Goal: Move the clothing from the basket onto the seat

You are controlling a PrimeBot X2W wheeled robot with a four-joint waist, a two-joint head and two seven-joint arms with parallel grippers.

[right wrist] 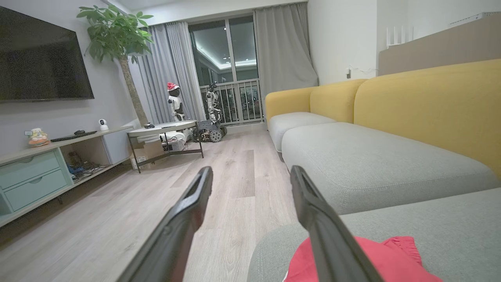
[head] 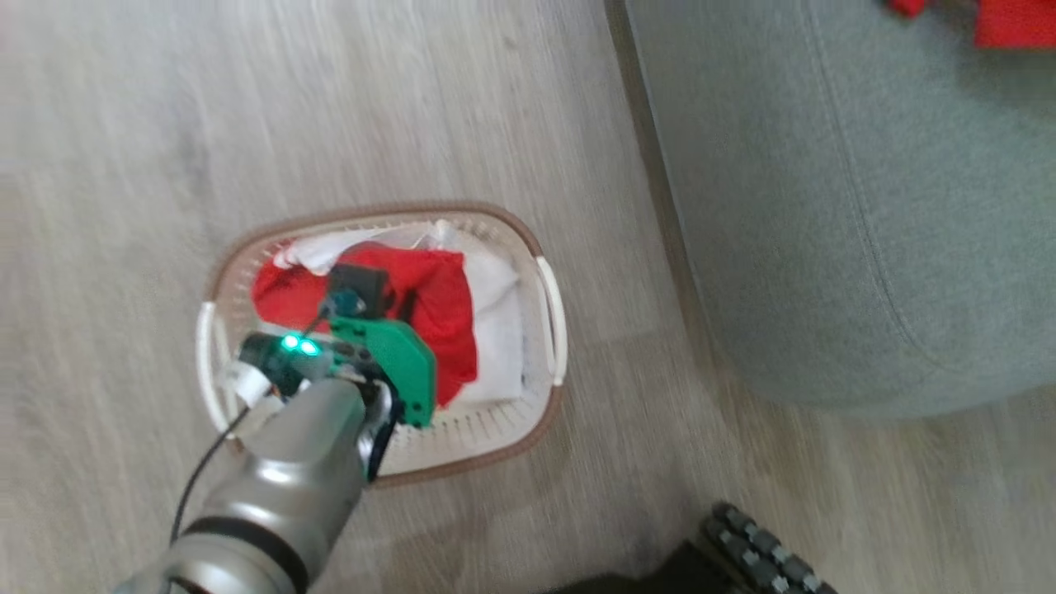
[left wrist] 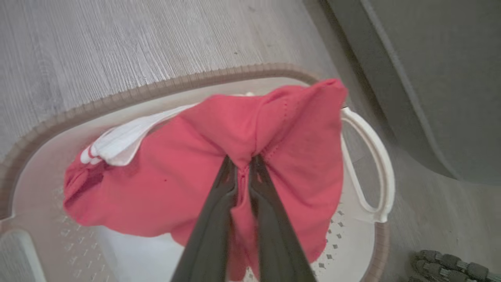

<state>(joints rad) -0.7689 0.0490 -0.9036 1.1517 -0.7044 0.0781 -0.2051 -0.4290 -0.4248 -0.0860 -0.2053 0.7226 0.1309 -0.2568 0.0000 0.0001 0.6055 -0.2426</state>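
Red cloth shows from the head: a red garment (head: 437,305) lies lengthwise along the oval basket (head: 528,239), over a white sheet (head: 499,330). The basket stands on the wooden floor (head: 247,124) beside the seat (head: 825,206), where a second red garment (head: 1015,21) is cut off at the top right.

From the left wrist, the left pincer (left wrist: 243,166) is clamped on a fold at the garment's middle. The cloth spreads sideways, its white-edged end to that view's left.

From the right wrist, the right pincer (right wrist: 250,176) stands wide apart, the second garment lying on the seat by one finger.

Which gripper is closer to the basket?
Left. The left gripper is over the basket, shut on a red garment. The right gripper is open, away by the seat, near another red garment.
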